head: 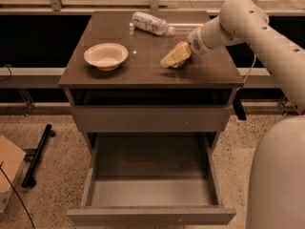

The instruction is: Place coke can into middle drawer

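A sliver of the red-orange coke can [183,48] shows at the right of the cabinet's surface [143,76], mostly hidden under the robot's gripper [170,61], which is lowered onto it. How far the gripper is open cannot be told. A white bowl [106,56] sits to the left and a clear plastic bottle [151,24] lies behind. Below, a drawer [152,215] stands pulled open.

pincer [175,57] on cabinet top [143,68] hides coke can
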`<state>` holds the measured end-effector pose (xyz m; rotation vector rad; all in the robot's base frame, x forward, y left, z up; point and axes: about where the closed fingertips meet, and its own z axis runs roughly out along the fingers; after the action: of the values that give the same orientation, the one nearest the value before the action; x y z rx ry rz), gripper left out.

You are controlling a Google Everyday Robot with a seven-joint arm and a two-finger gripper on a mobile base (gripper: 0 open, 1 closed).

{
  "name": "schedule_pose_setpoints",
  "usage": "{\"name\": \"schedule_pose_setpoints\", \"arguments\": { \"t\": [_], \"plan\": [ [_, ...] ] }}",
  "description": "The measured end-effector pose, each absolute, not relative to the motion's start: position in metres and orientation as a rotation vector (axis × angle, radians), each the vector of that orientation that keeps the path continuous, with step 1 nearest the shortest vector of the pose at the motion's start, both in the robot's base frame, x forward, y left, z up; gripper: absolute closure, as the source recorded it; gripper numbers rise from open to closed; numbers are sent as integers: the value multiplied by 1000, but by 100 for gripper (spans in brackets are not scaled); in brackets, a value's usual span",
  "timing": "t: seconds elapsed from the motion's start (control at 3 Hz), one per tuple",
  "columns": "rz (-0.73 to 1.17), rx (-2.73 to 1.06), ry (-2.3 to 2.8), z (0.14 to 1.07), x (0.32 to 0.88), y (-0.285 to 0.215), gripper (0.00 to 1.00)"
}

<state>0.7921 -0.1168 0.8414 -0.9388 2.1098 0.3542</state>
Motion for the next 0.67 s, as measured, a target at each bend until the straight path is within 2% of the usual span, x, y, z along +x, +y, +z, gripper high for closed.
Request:
{"name": "schedule_pose_setpoints", "arguments": {
  "t": [0.67],
  "plan": [
    [357, -935, 2095, 845, 797, -117, 41]
  ]
}}
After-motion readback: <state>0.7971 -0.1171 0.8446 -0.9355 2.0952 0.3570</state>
